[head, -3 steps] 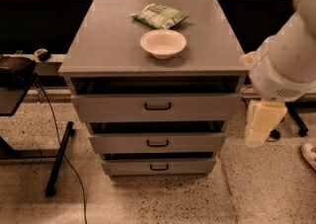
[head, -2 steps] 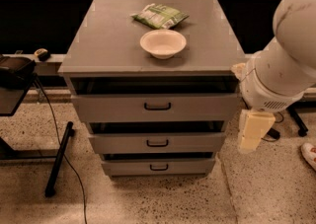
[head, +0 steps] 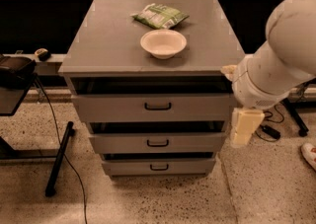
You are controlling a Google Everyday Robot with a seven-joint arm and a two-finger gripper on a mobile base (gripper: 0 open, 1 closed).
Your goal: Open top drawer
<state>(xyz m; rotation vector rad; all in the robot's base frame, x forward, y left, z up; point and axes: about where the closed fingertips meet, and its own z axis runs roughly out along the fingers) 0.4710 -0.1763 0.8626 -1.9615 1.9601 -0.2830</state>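
The top drawer [head: 113,108] is the widest grey front of three in the cabinet, with a small black bar handle [head: 158,105] at its centre. A dark gap shows between its front and the cabinet top. My gripper [head: 243,127] is a cream block hanging down from the white arm [head: 276,65]. It is just off the right end of the top drawer's front, level with the gap below it, and well right of the handle.
Two narrower grey drawers [head: 158,143] [head: 159,167] sit below. A white bowl [head: 163,43] and a green bag [head: 160,16] lie on the cabinet top [head: 103,40]. A black stand with a cable [head: 59,159] is on the left. A shoe [head: 309,155] is at the far right.
The arm and gripper have moved left, closer to the cabinet's right side. The drawers have not moved.
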